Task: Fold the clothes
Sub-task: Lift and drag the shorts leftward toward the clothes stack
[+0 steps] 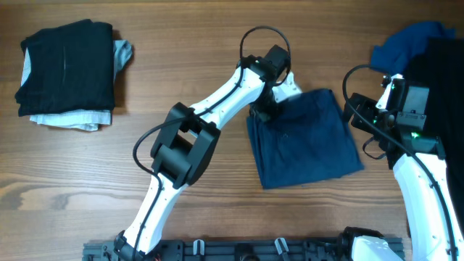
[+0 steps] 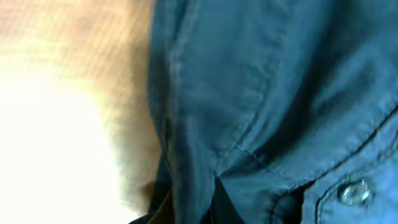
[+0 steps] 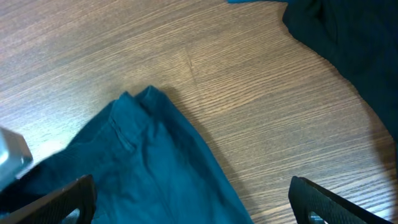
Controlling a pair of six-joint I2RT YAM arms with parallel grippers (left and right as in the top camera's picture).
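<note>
Denim shorts (image 1: 304,138) lie folded toward the counter's (image 1: 217,43) right edge. My left fingers (image 1: 262,110) are at their far corner, gripping it. My right fingers (image 1: 390,90) gape wide, empty.

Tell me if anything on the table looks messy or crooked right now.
The folded dark blue shorts lie at a slant on the table, and a pale grey-white garment pokes out unevenly under the black garment in the left stack. Nothing looks spilled or damaged.
</note>
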